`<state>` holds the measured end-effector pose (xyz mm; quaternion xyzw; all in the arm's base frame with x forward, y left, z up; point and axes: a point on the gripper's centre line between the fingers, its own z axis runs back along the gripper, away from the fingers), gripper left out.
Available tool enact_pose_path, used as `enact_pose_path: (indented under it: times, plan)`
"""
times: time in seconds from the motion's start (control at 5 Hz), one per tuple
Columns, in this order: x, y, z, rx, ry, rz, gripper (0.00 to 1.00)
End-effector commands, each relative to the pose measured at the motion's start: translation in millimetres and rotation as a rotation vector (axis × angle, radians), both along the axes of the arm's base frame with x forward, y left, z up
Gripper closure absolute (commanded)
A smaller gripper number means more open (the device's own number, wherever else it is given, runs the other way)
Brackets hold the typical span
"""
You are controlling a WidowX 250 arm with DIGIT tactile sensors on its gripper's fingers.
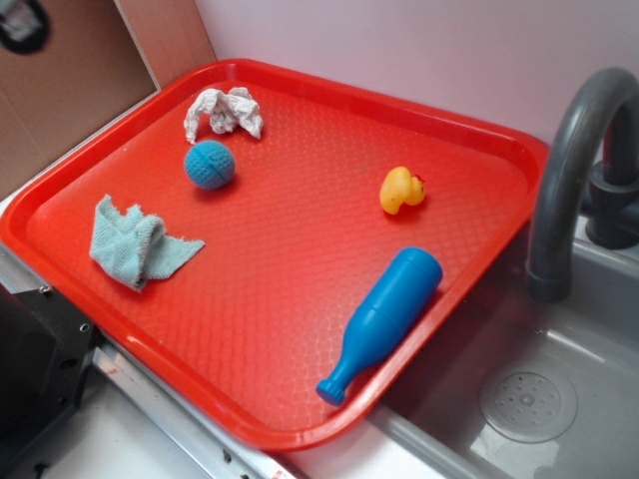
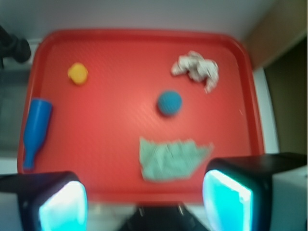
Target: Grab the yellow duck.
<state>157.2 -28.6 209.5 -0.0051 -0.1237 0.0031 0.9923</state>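
The yellow duck (image 1: 401, 189) sits on the red tray (image 1: 300, 289) toward its far right side, beak pointing right. In the wrist view the duck (image 2: 78, 73) shows as a small yellow blob at the tray's upper left. My gripper (image 2: 144, 202) is high above the tray's near edge, far from the duck. It is open, its two pads wide apart with nothing between them. Only a bit of the gripper appears in the exterior view, at the top left corner.
On the tray also lie a blue ball (image 1: 210, 164), a crumpled white cloth (image 1: 224, 112), a light green cloth (image 1: 135, 242) and a blue bottle (image 1: 384, 319) on its side near the right rim. A grey sink (image 1: 529, 399) and faucet (image 1: 579, 150) stand to the right.
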Motion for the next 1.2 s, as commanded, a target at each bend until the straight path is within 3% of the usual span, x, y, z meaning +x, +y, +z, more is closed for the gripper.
enact_pose_path:
  times: [0.0, 0.2, 0.4, 0.6, 0.8, 1.0]
  plan:
    - [55, -34, -21, -0.018, -0.091, -0.183, 0.0]
    - [82, -48, -36, -0.007, -0.078, -0.217, 0.0]
    - [117, -65, -61, -0.027, -0.028, -0.215, 0.0]
    - [134, -73, -76, -0.025, -0.017, -0.242, 0.0]
    - [154, -96, -104, -0.064, 0.033, -0.359, 0.0]
    - [156, -110, -127, -0.092, 0.095, -0.427, 0.0]
